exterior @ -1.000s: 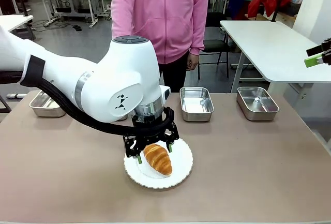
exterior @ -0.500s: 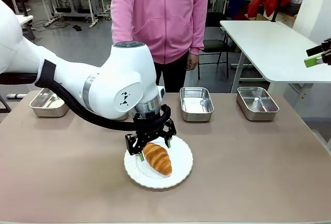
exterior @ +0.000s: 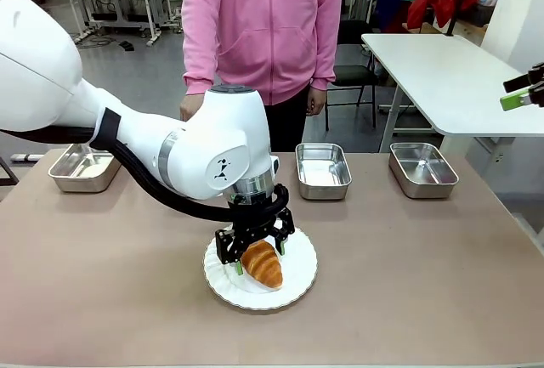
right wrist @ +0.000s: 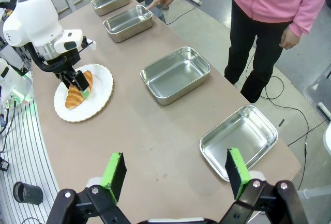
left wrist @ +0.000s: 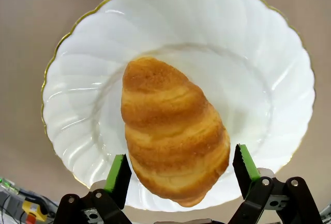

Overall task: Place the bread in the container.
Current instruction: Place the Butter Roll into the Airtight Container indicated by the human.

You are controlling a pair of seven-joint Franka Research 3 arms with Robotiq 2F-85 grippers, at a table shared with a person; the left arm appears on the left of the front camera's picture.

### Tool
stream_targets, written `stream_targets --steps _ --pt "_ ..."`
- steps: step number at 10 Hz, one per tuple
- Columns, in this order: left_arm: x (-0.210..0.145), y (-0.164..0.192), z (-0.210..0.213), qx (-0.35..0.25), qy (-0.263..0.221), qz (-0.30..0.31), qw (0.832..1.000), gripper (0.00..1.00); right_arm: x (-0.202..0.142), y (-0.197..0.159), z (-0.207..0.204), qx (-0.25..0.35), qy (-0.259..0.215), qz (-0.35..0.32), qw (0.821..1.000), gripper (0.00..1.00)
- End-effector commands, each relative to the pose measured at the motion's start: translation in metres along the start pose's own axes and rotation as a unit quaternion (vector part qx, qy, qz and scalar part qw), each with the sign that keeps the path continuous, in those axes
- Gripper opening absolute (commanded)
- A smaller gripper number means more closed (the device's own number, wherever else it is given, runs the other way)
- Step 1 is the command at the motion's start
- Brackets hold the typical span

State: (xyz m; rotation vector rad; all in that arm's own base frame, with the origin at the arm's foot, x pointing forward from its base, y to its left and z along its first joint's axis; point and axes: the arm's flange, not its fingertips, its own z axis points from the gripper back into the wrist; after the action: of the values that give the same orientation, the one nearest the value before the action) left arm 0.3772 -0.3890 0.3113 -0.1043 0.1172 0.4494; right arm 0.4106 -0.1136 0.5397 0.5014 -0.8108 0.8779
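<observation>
The bread (exterior: 264,266), a golden-brown croissant, lies on a round white plate (exterior: 303,279) near the table's front. My left gripper (exterior: 257,254) is low over it and open, its green pads (left wrist: 118,172) on either side of the croissant's (left wrist: 170,131) near end without touching it. The right wrist view shows four steel pans; the person's finger (right wrist: 155,1) points at the rim of one container (right wrist: 128,22). My right gripper (right wrist: 176,169) hangs open high above the table's right end and also appears at the picture's edge (exterior: 520,93).
Steel pans stand along the far edge: one at far left (exterior: 83,168), one at centre (exterior: 323,170), one at right (exterior: 422,168). The person in pink stands behind the table. My left arm's bulky elbow (exterior: 212,143) covers the far-left middle of the table.
My left arm has shifted right and lowered, bringing the open gripper down around the croissant's end. The croissant and plate have not moved.
</observation>
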Motion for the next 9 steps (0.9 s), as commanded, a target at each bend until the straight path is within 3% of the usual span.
stream_targets --steps 1,3,4,5,6,7,8,9 --pt "-0.0035 -0.0044 -0.0031 0.019 -0.015 0.015 1.0 1.0 0.0021 0.0008 0.0005 0.002 -0.005 0.003 1.0 1.0" --pt "-0.0028 -0.0021 -0.0065 0.013 -0.022 0.017 1.0 1.0 0.0021 0.0008 0.0005 0.002 -0.005 0.003 1.0 1.0" --pt "-0.0036 -0.0012 -0.0056 0.005 -0.026 0.022 0.999 0.81 0.0021 0.0008 0.0005 0.002 -0.005 0.003 1.0 1.0" --pt "-0.0031 -0.0009 -0.0041 0.001 -0.031 0.024 0.999 0.81 0.0021 0.0008 0.0005 0.002 -0.005 0.003 1.0 1.0" --pt "-0.0028 -0.0002 -0.0045 -0.001 -0.037 0.027 0.999 0.62 0.0021 0.0008 0.0005 0.002 -0.005 0.003 1.0 1.0" --pt "-0.0022 -0.0001 -0.0047 -0.002 -0.04 0.027 0.999 0.61 0.0021 0.0008 0.0005 0.002 -0.005 0.003 1.0 1.0" --pt "-0.0019 0.0003 -0.0054 -0.009 -0.046 0.026 0.999 0.43 0.0021 0.0008 0.0005 0.002 -0.005 0.003 1.0 1.0" --pt "-0.0034 0.0016 -0.0021 -0.01 -0.057 0.02 0.998 0.43 0.0021 0.0008 0.0005 0.002 -0.005 0.003 1.0 1.0"
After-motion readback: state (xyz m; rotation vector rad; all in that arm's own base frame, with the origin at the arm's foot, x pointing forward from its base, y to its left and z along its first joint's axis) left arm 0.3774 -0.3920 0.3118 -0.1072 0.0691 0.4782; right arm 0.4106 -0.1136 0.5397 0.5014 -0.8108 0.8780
